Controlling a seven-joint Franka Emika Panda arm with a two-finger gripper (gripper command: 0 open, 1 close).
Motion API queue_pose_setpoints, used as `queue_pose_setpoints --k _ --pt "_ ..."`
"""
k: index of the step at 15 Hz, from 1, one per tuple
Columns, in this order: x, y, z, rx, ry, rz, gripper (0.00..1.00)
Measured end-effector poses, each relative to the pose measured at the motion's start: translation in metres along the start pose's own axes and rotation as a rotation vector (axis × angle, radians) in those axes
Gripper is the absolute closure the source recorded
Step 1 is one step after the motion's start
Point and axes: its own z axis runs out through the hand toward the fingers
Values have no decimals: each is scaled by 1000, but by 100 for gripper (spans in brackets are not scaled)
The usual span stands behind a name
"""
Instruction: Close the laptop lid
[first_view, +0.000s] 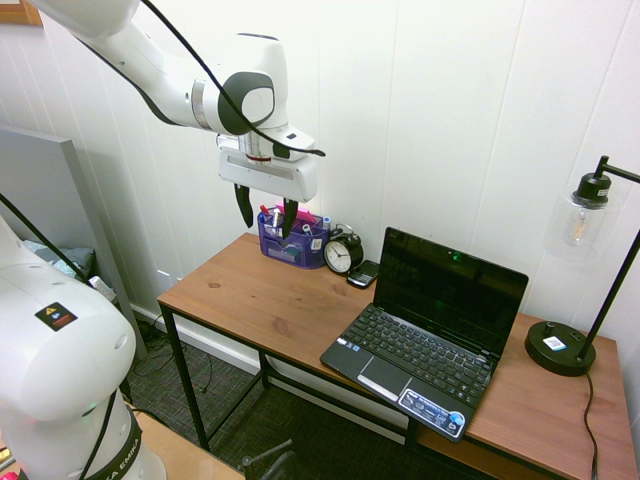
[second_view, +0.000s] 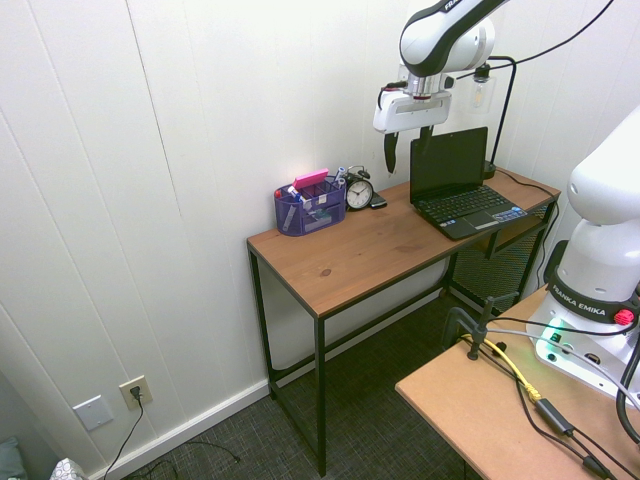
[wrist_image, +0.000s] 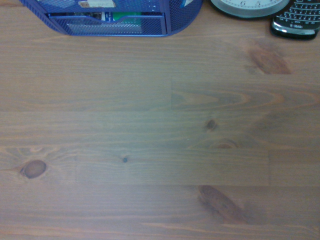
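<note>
A small black netbook (first_view: 420, 370) stands open on the right part of the wooden desk (first_view: 270, 300), its lid (first_view: 452, 290) upright with a dark glossy screen; coloured stickers show on the palm rest. In the second exterior view the lid (second_view: 448, 162) faces the room. My gripper (first_view: 265, 215) hangs open high above the desk's left half, fingers pointing down, well away from the lid. It shows as gripper (second_view: 407, 152) just left of the laptop. The wrist view holds mostly bare desk wood.
A blue mesh organiser (first_view: 292, 238) with pens, an alarm clock (first_view: 343, 253) and a small black phone (first_view: 362, 273) sit along the wall behind the gripper. A black desk lamp (first_view: 563, 345) stands at the right end. A second wooden table (second_view: 500, 410) is nearby.
</note>
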Motion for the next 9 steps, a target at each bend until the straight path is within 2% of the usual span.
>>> queue_pose_setpoints --k 4,9 --pt "6 -5 -9 -13 40 24 0" --pt "70 -8 -48 3 134 108 0"
